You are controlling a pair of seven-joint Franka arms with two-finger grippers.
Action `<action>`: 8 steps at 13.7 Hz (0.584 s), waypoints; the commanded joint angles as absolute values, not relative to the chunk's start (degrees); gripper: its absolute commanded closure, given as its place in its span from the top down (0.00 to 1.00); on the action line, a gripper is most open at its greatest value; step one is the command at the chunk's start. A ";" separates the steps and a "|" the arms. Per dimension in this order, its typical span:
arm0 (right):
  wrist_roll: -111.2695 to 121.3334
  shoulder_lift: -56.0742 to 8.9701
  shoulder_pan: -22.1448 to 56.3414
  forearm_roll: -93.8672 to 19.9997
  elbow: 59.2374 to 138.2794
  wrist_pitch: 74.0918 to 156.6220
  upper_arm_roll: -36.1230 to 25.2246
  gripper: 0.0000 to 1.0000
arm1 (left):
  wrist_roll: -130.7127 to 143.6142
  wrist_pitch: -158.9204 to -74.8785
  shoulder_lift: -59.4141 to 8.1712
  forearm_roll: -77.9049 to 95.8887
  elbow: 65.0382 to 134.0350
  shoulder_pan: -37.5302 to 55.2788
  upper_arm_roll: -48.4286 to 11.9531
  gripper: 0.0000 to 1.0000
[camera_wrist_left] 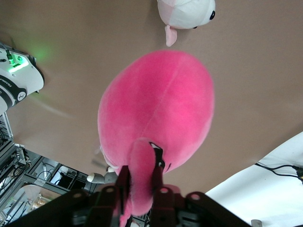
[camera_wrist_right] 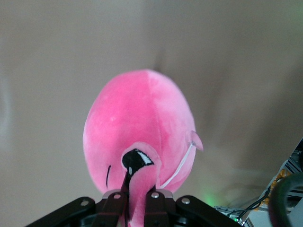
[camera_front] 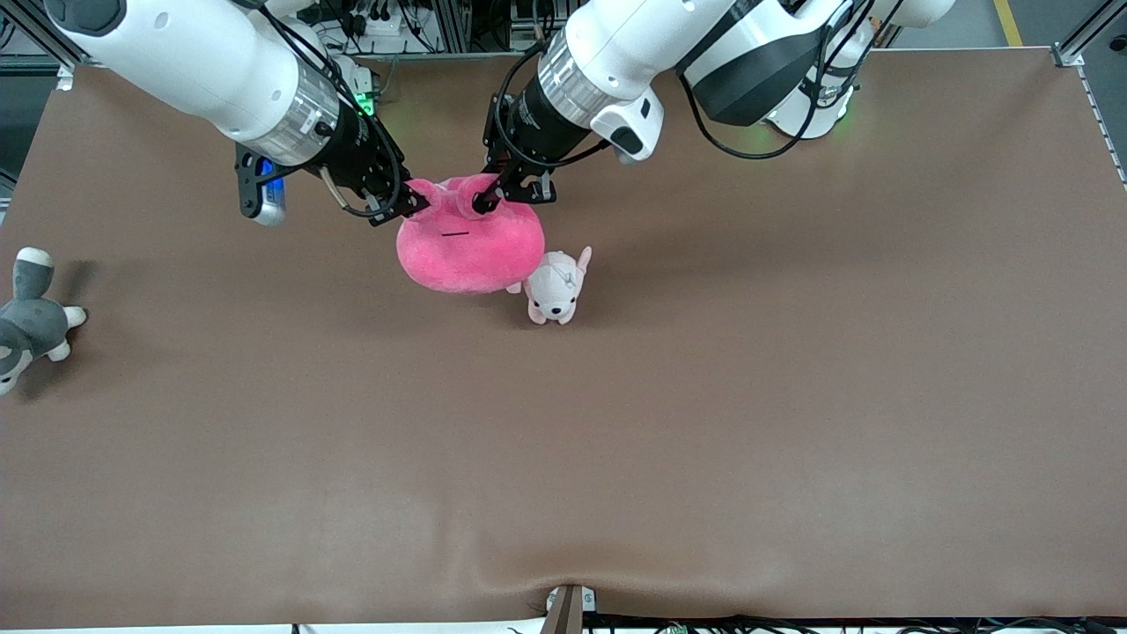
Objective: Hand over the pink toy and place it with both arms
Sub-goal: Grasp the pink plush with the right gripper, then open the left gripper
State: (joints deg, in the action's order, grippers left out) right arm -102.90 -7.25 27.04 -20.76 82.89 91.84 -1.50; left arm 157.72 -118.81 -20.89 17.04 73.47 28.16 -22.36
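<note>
The pink toy, a hot-pink round plush, hangs above the brown table between both grippers. My right gripper is shut on one bulging eye of the toy; the pinch shows in the right wrist view, with the toy below it. My left gripper is shut on the toy's other raised eye lobe; the left wrist view shows this gripper clamping pink plush, with the toy's body hanging under it. The toy's thin mouth line faces the front camera.
A small pale pink-and-white puppy plush lies on the table beside the pink toy, farther from the front camera; it also shows in the left wrist view. A grey-and-white plush animal lies at the right arm's end of the table.
</note>
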 commanded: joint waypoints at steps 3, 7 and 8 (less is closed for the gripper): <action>-94.86 -6.42 20.76 -20.39 82.88 89.05 -1.41 0.00 | 158.77 -111.74 -19.17 16.17 71.46 23.92 -22.50 1.00; -80.37 -6.77 12.59 -20.30 83.40 85.43 -1.49 0.00 | 138.58 -100.13 -16.09 16.17 71.46 14.61 -22.59 1.00; -76.50 -7.46 10.31 -20.22 83.41 84.12 -1.49 0.00 | 133.30 -98.19 -15.30 16.17 71.46 12.24 -22.33 1.00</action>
State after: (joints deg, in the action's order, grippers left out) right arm -82.51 -7.31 14.13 -20.50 83.07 85.85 -2.27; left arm 140.85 -102.08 -17.27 16.83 71.31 15.79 -22.15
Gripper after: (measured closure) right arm 0.877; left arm 0.000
